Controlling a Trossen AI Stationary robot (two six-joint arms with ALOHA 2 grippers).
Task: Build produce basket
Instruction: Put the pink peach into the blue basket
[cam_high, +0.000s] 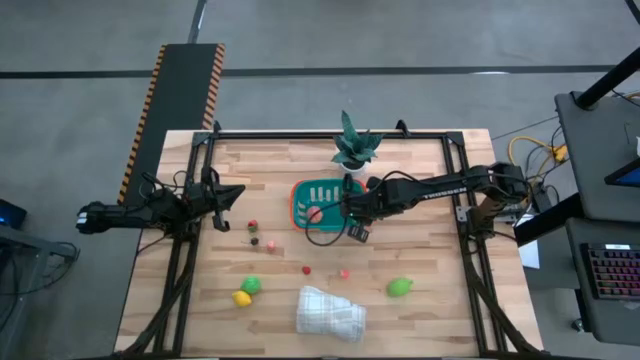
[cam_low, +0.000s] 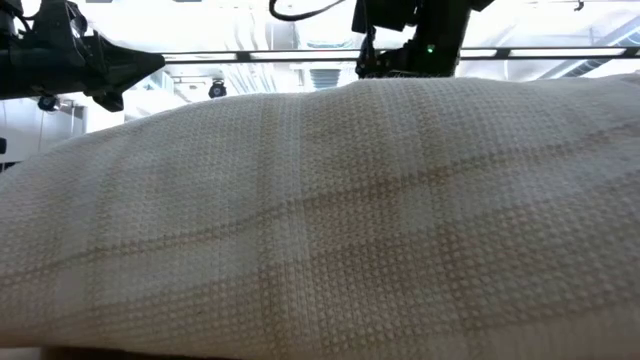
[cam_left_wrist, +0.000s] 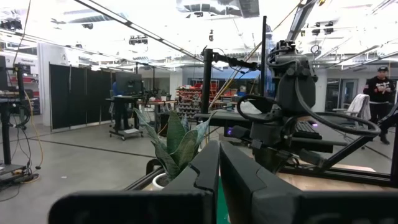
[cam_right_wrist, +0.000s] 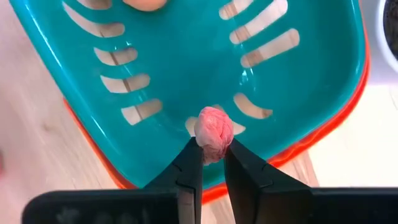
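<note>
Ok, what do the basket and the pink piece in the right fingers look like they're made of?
The basket looks like moulded plastic: glossy teal with highlights, clean slots, orange rim. The pink piece, pinched by the right gripper, has a matte, bumpy, berry-like surface; probably soft plastic or rubber, though that is uncertain.

Bright overhead light, blown-out ceilings
</note>
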